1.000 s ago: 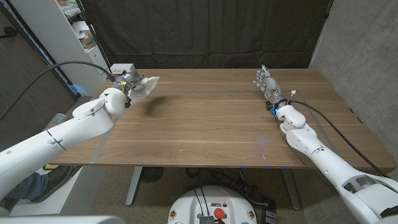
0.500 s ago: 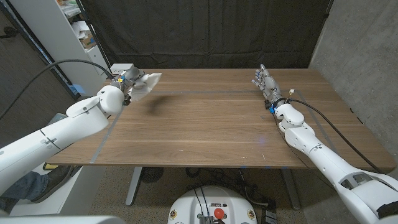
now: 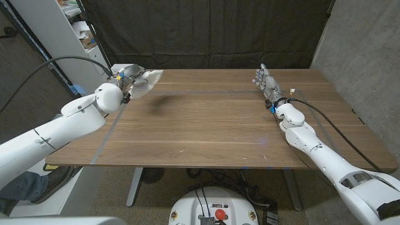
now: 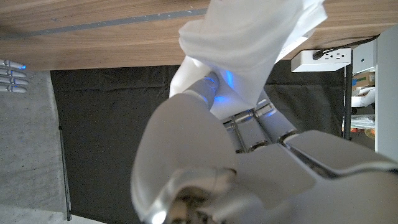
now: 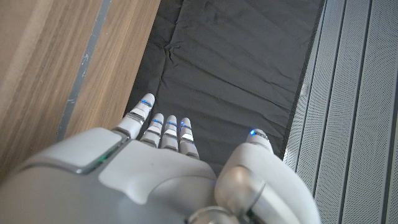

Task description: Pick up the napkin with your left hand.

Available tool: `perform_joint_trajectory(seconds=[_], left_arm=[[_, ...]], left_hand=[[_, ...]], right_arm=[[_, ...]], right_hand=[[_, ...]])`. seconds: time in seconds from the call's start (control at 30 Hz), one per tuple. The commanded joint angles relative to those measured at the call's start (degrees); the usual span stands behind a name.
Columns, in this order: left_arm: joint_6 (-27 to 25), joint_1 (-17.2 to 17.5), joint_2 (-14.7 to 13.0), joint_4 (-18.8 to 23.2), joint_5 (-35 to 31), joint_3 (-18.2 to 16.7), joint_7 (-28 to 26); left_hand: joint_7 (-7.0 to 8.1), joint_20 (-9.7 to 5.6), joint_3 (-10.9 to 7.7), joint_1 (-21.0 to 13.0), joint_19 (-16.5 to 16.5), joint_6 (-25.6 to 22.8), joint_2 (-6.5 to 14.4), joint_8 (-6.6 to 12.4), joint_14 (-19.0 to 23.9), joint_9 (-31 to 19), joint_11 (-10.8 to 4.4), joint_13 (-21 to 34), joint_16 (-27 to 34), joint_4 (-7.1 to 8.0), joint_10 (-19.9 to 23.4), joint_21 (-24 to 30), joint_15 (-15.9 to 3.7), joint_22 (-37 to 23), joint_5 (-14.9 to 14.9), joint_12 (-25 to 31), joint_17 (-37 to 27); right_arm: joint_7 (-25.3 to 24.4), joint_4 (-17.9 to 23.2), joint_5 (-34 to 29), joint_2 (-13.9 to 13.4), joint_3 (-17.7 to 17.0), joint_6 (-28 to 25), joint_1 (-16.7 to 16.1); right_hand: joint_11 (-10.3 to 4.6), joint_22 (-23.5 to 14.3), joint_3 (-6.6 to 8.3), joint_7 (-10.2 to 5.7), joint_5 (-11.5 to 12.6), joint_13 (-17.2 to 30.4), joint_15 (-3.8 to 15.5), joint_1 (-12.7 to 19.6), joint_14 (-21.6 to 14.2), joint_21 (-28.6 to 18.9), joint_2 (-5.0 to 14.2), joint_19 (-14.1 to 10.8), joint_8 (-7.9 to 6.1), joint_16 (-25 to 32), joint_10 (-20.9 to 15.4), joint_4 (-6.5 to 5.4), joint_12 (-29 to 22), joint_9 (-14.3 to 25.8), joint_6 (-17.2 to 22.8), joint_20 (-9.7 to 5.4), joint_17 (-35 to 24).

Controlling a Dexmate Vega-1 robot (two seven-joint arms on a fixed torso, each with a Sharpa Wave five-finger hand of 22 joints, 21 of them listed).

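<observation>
**Napkin up off the worktop, held in the left hand**

While held up over the far left corner of the worktop (image 3: 206, 119), napkin (image 3: 145, 81) sits crumpled and white in the left hand (image 3: 127, 81), clear of the wood with a soft shadow (image 3: 164, 97) just beside it on the surface. Looks bunched rather than folded, one loose corner poking out toward the middle of the worktop. From the left wrist camera, same napkin (image 4: 249, 43) draped over the fingers (image 4: 261, 121), which are curled in and pinching the cloth, blue glow showing where cloth meets hand. Can't tell exactly how much of the cloth is tucked inside the grip.

Over on the other side, right hand (image 3: 265, 82) parked near the far right part of the worktop, held up above the wood, thumb side up, holding nothing. From the right wrist camera, right hand (image 5: 168, 168) seen from the palm side with fingers (image 5: 163, 127) straight and lying close side by side, thumb set a bit apart, small blue lights near the tips. Well apart from the napkin, about half the width of the worktop between them.

Behind everything, black curtain (image 3: 206, 31) along the far edge. Off to the left, white shelf (image 3: 75, 37) with some clutter, too small to make out. Black cable (image 3: 56, 65) looping over the left arm.
</observation>
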State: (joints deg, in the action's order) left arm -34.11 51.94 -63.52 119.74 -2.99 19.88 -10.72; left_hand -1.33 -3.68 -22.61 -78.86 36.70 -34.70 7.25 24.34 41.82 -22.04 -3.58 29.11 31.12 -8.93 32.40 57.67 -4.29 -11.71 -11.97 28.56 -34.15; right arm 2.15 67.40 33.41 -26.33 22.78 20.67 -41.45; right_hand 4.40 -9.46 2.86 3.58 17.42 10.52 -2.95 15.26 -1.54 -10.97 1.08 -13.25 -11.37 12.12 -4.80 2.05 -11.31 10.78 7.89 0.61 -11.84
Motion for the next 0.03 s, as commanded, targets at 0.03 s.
perform_joint_trajectory(seconds=[0.03], left_arm=[[0.92,-0.33,-0.05,0.38,0.09,-0.05,0.78]], left_hand=[[-0.44,-1.15,-0.26,0.52,-0.10,-0.14,0.13,-0.08,0.65,-0.18,-0.15,0.28,-0.42,-0.01,0.48,0.58,-1.86,-0.03,-0.27,-0.09,-0.20]], right_arm=[[-0.04,0.61,0.07,-0.39,-0.12,-0.32,-0.13]], right_hand=[[0.18,-0.30,-0.15,0.02,-0.23,0.27,0.06,0.05,-0.28,0.03,0.63,-0.46,0.07,-0.21,-0.38,-0.17,0.16,0.12,0.60,0.18,-0.25]])
